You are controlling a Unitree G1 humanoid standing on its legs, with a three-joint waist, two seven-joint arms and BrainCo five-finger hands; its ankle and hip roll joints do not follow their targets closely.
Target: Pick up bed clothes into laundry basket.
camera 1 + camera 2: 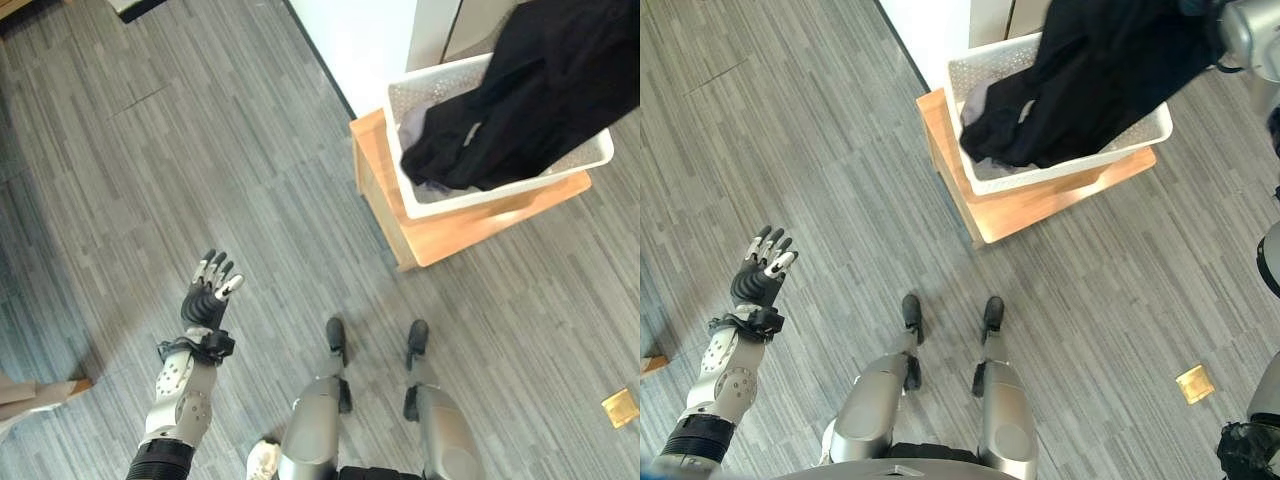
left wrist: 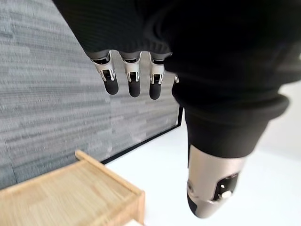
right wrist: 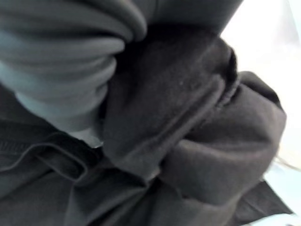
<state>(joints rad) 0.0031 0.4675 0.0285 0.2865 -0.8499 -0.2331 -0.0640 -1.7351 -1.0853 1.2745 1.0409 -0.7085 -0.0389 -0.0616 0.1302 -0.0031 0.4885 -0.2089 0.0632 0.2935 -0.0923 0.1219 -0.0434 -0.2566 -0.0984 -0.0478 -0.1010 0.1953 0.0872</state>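
Note:
A large black garment (image 1: 1090, 80) hangs from the upper right and drapes over the far rim into the white laundry basket (image 1: 960, 75), which stands on a low wooden stand (image 1: 1040, 205). A pale lilac cloth (image 1: 412, 125) lies inside the basket under it. My right arm (image 1: 1250, 35) reaches in above the basket. In the right wrist view the black cloth bunches thickly against my right hand (image 3: 61, 70) and hides its fingers. My left hand (image 1: 208, 290) is raised over the floor well to the left of the basket, fingers (image 2: 134, 77) straight and holding nothing.
Grey plank floor (image 1: 200, 150) stretches around the stand. A white wall (image 1: 350, 35) with a dark skirting line runs behind the basket. A small yellow object (image 1: 1195, 383) lies on the floor at the right. A beige object (image 1: 30, 395) sits at the lower left edge.

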